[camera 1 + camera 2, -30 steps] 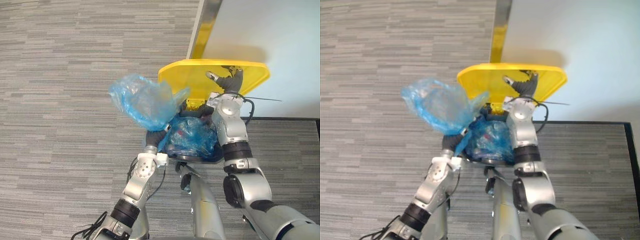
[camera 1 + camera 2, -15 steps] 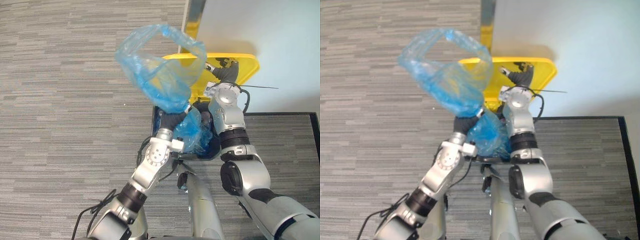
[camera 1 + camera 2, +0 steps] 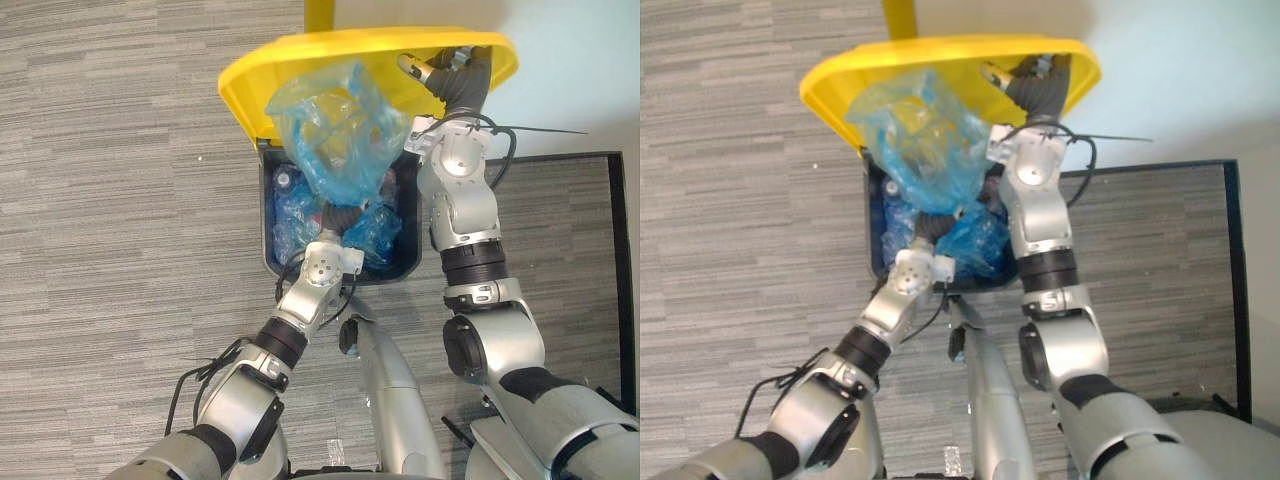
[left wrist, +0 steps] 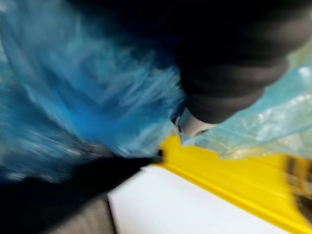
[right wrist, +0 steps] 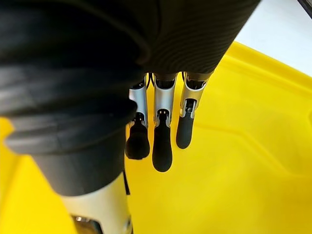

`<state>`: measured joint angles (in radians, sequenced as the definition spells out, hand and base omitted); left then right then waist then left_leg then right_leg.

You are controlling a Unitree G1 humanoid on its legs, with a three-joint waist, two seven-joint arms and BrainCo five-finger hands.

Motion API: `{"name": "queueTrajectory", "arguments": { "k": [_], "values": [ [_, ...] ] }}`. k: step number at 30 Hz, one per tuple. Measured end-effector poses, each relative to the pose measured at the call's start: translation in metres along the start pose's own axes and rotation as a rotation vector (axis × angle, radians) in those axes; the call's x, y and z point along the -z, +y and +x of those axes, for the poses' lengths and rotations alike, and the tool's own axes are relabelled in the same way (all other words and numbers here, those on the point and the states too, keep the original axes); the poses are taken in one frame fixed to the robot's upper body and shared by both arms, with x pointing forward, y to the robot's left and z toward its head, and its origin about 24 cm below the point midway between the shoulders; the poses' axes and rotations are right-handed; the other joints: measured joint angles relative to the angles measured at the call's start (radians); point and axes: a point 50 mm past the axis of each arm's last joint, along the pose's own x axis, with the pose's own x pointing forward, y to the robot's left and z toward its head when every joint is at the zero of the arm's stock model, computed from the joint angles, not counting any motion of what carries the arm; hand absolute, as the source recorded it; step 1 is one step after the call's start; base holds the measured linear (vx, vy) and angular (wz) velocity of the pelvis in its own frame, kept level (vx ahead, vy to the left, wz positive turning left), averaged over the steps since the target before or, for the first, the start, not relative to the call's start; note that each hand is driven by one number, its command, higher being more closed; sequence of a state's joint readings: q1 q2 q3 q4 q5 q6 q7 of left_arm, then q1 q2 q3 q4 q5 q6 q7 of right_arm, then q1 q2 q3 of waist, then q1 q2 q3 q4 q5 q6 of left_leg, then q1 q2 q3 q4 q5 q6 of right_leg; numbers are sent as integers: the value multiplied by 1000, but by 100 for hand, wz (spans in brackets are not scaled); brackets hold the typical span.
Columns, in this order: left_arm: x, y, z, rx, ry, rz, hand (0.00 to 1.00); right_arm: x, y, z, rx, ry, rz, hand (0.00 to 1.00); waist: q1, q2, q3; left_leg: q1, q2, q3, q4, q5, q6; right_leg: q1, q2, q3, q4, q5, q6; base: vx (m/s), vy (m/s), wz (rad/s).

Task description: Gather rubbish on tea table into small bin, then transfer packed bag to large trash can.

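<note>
Packed bag: blue translucent, puffed up, mouth upward, gripped by its neck in the left hand directly over the open large trash can. The left hand is closed on the plastic, though its wrist view is smeared. The bag's lower end hangs below the hand, inside the can, with the loose mouth end above the opening and in front of the lid.

The can already holds other blue bags, and what look like bottles lie at the far-left corner.

Further back, the yellow lid is tipped up. The right hand is flat against its inner face, its fingers straight and propping it, not clasping.

Progress, my read: gathering and carrying are done. What's left is to lower and release the bag into the can, pull the left hand out, and let the lid down.
</note>
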<state>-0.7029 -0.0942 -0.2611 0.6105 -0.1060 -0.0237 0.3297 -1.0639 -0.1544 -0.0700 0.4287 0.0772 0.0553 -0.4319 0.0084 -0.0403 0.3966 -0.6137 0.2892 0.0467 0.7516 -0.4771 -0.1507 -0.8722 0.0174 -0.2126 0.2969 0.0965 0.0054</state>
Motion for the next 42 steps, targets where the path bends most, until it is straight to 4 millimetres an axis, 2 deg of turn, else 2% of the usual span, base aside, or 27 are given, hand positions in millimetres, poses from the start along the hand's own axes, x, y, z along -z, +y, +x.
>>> {"name": "queueTrajectory", "arguments": {
  "k": [1, 3, 4, 6, 8, 14, 23, 29, 32, 36, 37, 39, 40, 41, 42],
  "values": [
    [0, 0, 0, -3, 3, -1, 0, 0, 0, 0, 0, -2, -1, 0, 0, 0, 0, -2, -1, 0, 0, 0, -1, 0, -1, 1, -4, 2, 3, -97, 10, 12],
    [7, 10, 2, -52, 35, -6, 0, -2, 1, 0, -7, -22, -1, 0, 1, -1, 0, -29, -4, 3, 4, 7, -8, 1, -2, 5, -54, 20, 28, -92, 1, 4],
    [13, 21, 3, -106, 67, -1, 0, -3, 4, -2, -21, -33, -4, 0, 3, -1, 0, -52, -3, 4, 13, 8, -7, 1, 0, 6, -91, 33, 42, -93, -16, 1],
    [18, 27, 3, -142, 95, 7, 0, -3, 8, -3, -37, -36, -11, 0, 5, -2, 1, -64, -2, 4, 21, 9, -6, 1, 2, 6, -109, 44, 54, -76, -32, -3],
    [26, 29, 1, -150, 130, 26, 0, -2, 12, -5, -58, -38, -23, 0, 4, -3, 1, -67, -3, 9, 24, 9, -6, 1, 3, 12, -118, 51, 52, -59, -51, -4],
    [27, 28, 1, -144, 123, 82, 0, 0, 22, -3, -99, -26, -42, 0, -2, -5, 0, -60, -2, 20, 24, 9, -5, 1, 3, 17, -116, 52, 50, -16, -58, -4],
    [32, 30, 0, -141, 141, 170, 0, 12, 24, -5, -119, 14, -79, 0, -4, -8, -2, -32, 0, 21, 23, 10, -4, 31, 0, 18, -111, 56, 46, -5, -41, 1],
    [39, 38, -6, -152, 144, 205, 0, 33, 20, -16, -147, 62, -133, 0, 0, -14, -6, 30, -4, 25, 20, 9, -4, 88, -4, 21, -107, 77, 42, 0, 0, 0],
    [53, 53, -18, -172, 172, 210, 0, 52, 13, -28, -158, 100, -202, 0, 8, -14, -6, 76, -14, 26, 17, 5, 1, 125, -14, 20, -87, 68, 28, 1, 7, 3],
    [81, 71, -44, -207, 252, 168, 0, 87, -2, -52, -171, 200, -268, 0, 34, -14, -8, 158, -37, 25, -9, 5, 4, 193, -32, 21, -72, 51, 18, -19, 0, 9],
    [97, 80, -59, -238, 308, 147, 0, 103, -8, -66, -180, 257, -276, 0, 47, -15, -16, 184, -40, 24, -16, 5, 4, 215, -35, 21, -70, 46, 14, -36, -15, 6],
    [109, 89, -71, -272, 355, 124, 0, 112, -13, -75, -184, 290, -291, 0, 58, -14, -24, 196, -40, 21, -16, 5, 4, 227, -37, 20, -68, 44, 15, -29, -19, 5],
    [128, 104, -91, -333, 428, 89, 0, 124, -16, -88, -196, 331, -317, 0, 62, -15, -27, 222, -42, 15, -23, 4, 5, 251, -40, 15, -59, 35, 17, -20, -21, 6],
    [132, 107, -96, -348, 447, 77, 0, 127, -17, -91, -197, 342, -315, 0, 63, -15, -27, 233, -44, 14, -28, 5, 5, 258, -42, 15, -56, 33, 14, -24, -28, 6],
    [144, 114, -109, -384, 498, 57, 0, 134, -21, -102, -200, 371, -312, 0, 69, -14, -28, 258, -49, 13, -38, 6, 7, 275, -47, 15, -48, 24, 14, 0, 0, 0]
  ]
}}
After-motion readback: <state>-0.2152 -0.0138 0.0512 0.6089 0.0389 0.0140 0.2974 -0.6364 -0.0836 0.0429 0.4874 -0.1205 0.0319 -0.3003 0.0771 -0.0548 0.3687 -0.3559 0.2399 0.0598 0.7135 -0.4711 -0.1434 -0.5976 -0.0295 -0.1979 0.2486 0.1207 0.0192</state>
